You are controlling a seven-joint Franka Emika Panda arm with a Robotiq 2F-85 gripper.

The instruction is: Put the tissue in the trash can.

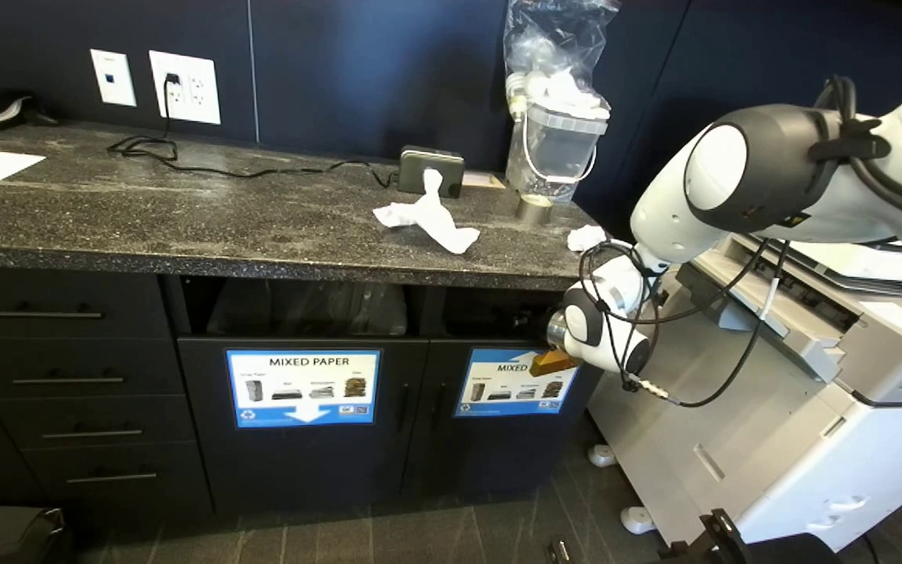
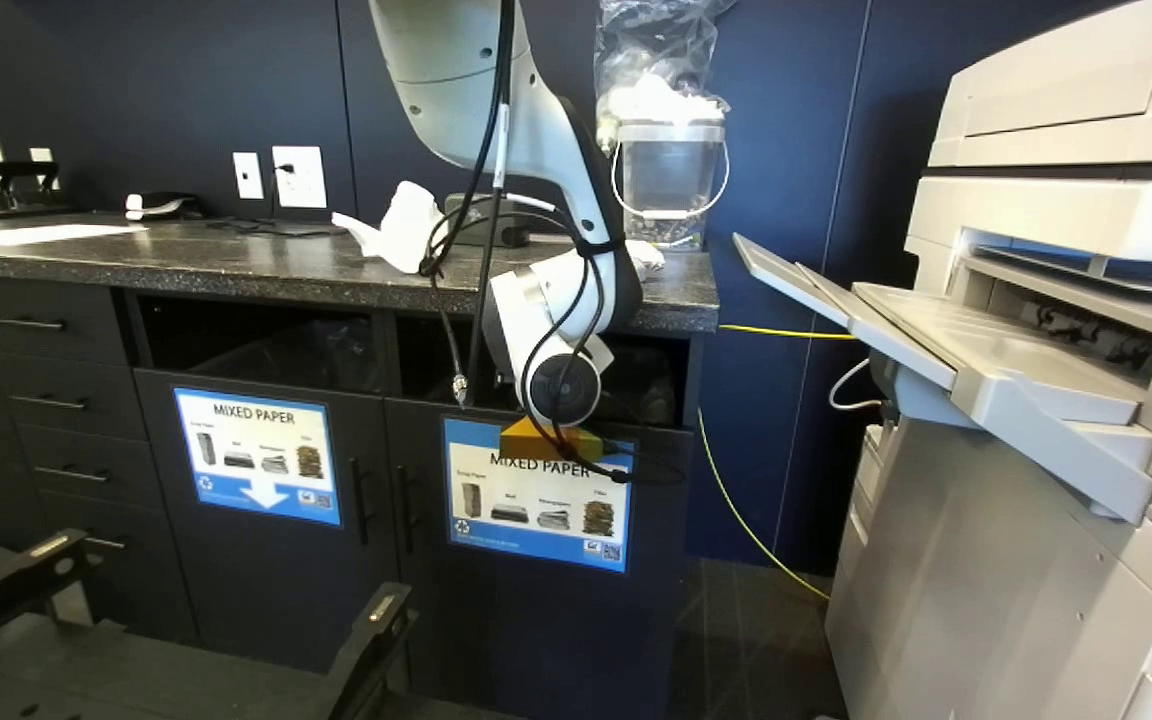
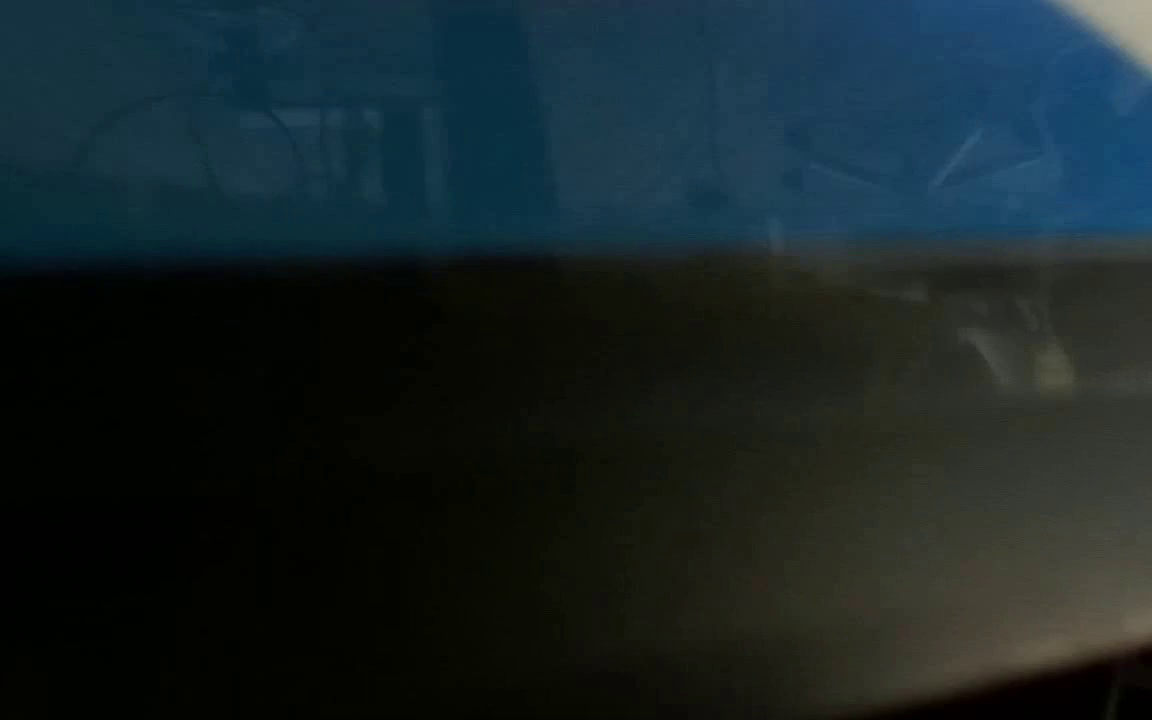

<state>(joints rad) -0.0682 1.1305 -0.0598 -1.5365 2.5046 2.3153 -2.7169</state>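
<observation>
A white crumpled tissue (image 1: 434,215) lies on the counter; it also shows in an exterior view (image 2: 404,228) partly behind cables. A smaller white wad (image 1: 586,237) lies by the counter's right end. Two dark cabinet bins have wide slots, and both labels read "MIXED PAPER": the left-hand bin (image 1: 294,462) and the right-hand bin (image 1: 490,458). I cannot tell by label which is the trash can. My gripper (image 1: 520,319) reaches into the right-hand bin's slot. Its fingers are dark and mostly hidden, so neither opening nor contents show. The wrist view is dark and blurred, with the blue label (image 3: 886,110) very close.
The countertop (image 1: 185,211) overhangs the slots. A clear bucket (image 1: 557,149), a dark box-shaped device (image 1: 412,168) and a tape roll (image 1: 534,208) stand on it. A large printer (image 1: 701,423) stands right of the cabinet. Loose cables (image 2: 486,190) hang from the arm.
</observation>
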